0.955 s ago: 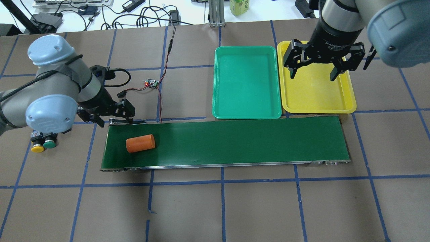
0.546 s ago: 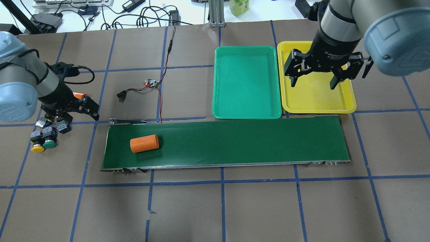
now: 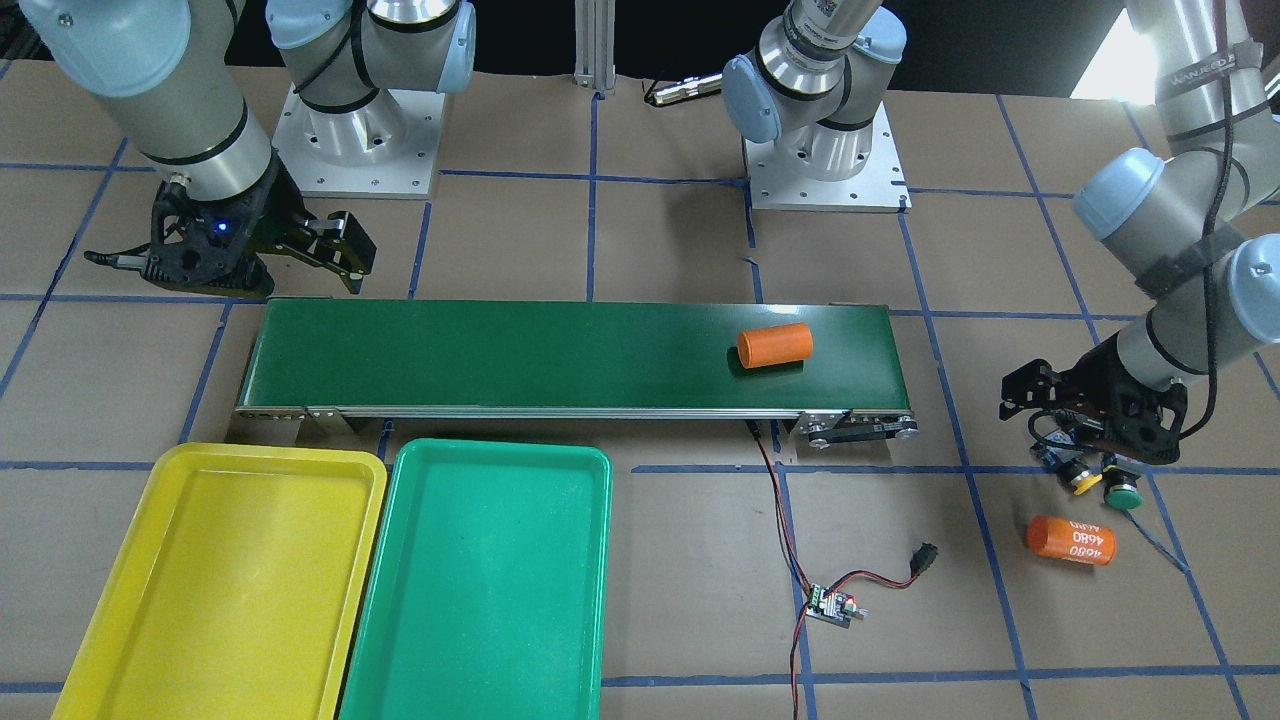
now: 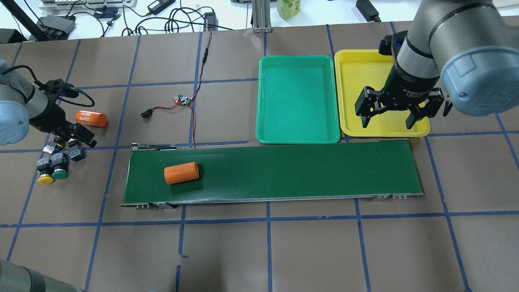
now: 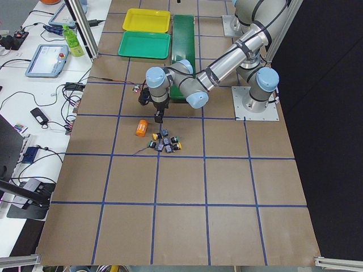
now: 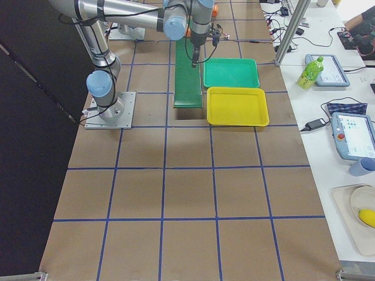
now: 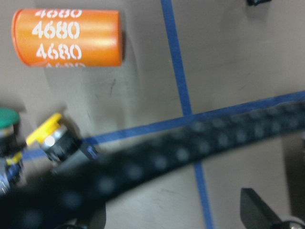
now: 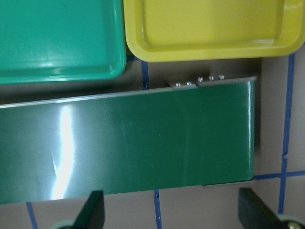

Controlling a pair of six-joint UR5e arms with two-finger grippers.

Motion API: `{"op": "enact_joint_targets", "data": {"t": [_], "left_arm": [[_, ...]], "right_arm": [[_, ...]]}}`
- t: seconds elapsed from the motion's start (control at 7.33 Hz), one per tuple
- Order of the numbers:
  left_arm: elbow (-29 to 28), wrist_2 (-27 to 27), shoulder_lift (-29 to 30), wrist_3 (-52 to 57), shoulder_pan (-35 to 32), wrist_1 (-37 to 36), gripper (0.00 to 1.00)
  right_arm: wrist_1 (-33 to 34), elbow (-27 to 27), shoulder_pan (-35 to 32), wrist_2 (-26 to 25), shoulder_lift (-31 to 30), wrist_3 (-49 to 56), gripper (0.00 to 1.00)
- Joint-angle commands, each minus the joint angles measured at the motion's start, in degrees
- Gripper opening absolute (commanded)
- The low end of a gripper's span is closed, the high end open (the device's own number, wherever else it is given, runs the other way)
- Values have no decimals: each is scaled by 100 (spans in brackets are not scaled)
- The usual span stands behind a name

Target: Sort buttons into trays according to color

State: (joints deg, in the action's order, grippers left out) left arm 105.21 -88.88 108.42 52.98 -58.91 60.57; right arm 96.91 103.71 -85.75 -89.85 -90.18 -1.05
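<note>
Yellow- and green-capped buttons [image 4: 61,164] sit clustered on the surface [image 4: 284,251] just beside the left tool [image 4: 69,138]. That tool has swung back from the conveyor belt [image 4: 284,170] to hover there, spread open and empty, so a first pick seems next. The two with visible caps lie on their sides, long axes pointing away from that tool, caps at the far end. The right tool [image 4: 386,121], wide open and empty, has drifted to the yellow tray [image 4: 344,81] rim nearest the belt.

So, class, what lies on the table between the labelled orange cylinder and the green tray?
A small wired circuit board; the overhead view shows it.
</note>
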Motion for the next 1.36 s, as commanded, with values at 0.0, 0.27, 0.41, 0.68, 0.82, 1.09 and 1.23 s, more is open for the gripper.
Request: {"op": "enact_joint_targets", "data": {"t": [0.0, 0.27, 0.41, 0.68, 0.82, 1.09, 1.23], "left_arm": [[-35, 2, 214, 1428, 194, -412, 100], [25, 2, 504, 2204, 231, -965, 100], [-18, -7, 575, 2652, 231, -1125, 100], [-52, -7, 654, 3015, 239, -1283, 100], [-1, -33, 654, 3095, 248, -1319, 100], [8, -349, 759, 3244, 283, -1320, 100], [17, -341, 812, 3280, 362, -1320, 100]], "right_arm": [[1559, 1435, 217, -15, -43, 184, 100], [1875, 1889, 217, 20, -52, 175, 100], [1858, 1899, 217, 3, -61, 193, 100], [1849, 1934, 208, -6, -61, 175, 100], [1849, 1934, 208, -6, -26, 175, 100], [1796, 1943, 208, -6, -52, 210, 100], [1788, 1943, 208, 2, -52, 263, 100]]}}
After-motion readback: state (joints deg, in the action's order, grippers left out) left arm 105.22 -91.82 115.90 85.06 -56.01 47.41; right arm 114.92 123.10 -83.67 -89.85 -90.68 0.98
